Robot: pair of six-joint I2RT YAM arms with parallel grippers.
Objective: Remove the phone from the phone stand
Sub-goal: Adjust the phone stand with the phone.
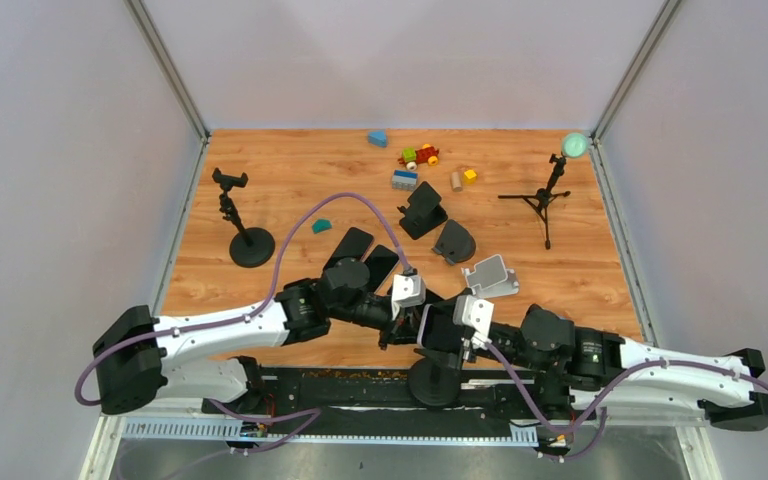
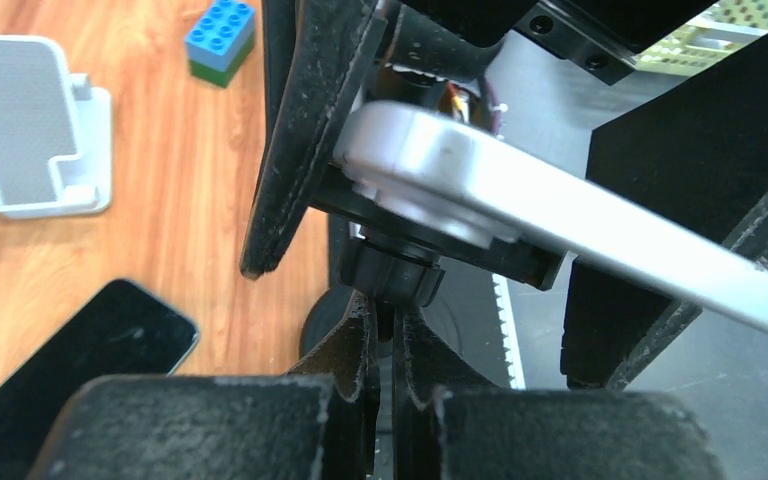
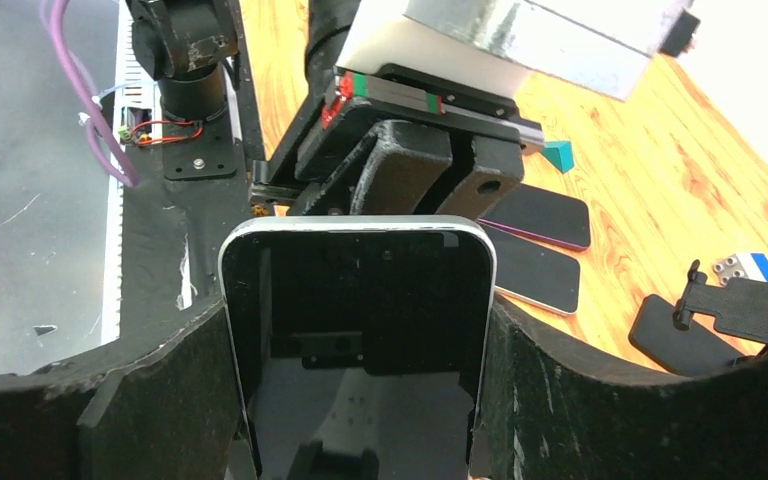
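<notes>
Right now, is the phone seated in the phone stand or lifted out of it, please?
I can't tell for sure: in the top view the phone is over the phone stand, still held in my right gripper.

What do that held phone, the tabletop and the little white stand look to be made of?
Phone: glossy glass face that mirrors dark shapes, with a silvery rim, likely metal. Tabletop: wood or wood-look laminate, with grain lines and a faint sheen. White stand: probably matte plastic, with a grey dotted pad.
</notes>
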